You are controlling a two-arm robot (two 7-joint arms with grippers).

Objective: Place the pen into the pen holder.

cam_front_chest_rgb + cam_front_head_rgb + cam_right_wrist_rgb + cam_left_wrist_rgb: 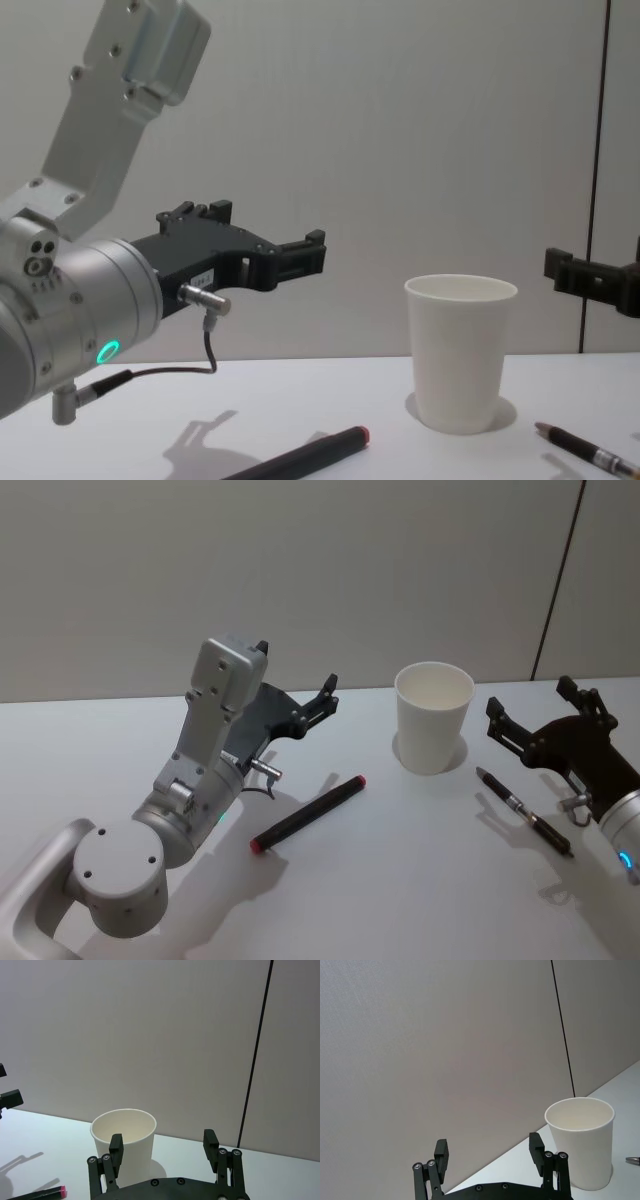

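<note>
Left fingers point(318, 702) spread, holding nothing, raised off the desk point(400, 890). Marker point(307, 814) lies flat below them, untouched. My right fingers point(500, 723) spread too, also holding nothing. Pen point(524, 811) lies on the desk just beneath them, apart. Cup point(432, 720) upright between both sets of fingers.

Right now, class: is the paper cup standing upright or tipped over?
Upright. The paper cup stands on its base on the table, open rim facing up, and the chest view shows it from the side with its base flat on the tabletop.
</note>
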